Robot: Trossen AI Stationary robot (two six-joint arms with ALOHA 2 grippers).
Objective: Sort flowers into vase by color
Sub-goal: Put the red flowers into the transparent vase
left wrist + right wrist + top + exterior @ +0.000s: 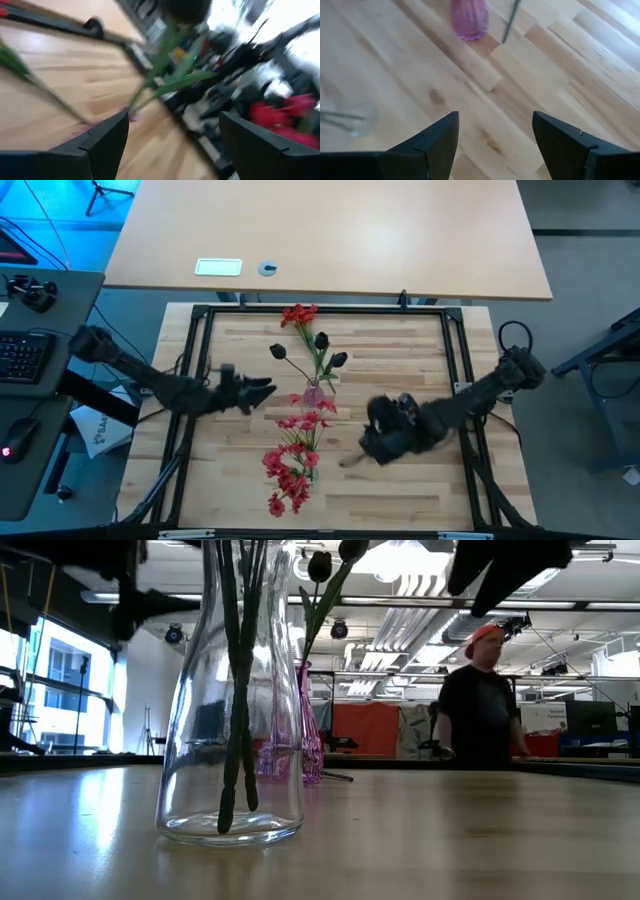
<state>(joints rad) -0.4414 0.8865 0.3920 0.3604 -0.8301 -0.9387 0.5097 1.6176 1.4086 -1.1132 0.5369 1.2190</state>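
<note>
Closest to the low camera is the clear glass vase [231,710], standing upright on the light wooden table [390,360] with a few thin green stems inside; it's hard to pick out from above. Behind it sits the small pink glass vase [314,393], roughly mid-table, holding the dark tulip-headed flowers [321,340] that fan out above it.

From overhead, the bunch of red-blossomed flowers [290,465] stands in the clear glass vase at the near edge, running up toward the pink vase. Another red cluster [299,315] lies toward the far edge, just inside the black metal frame [200,330].

The left gripper [262,390] sits just left of the pink vase, fingers spread with nothing between them. The right gripper [368,442] hovers over bare boards to the right of the near bunch, also spread and empty. Plenty of open wood on the right half.

Way back in the room, a person in a red cap and dark shirt [482,700] stands beyond the table.
</note>
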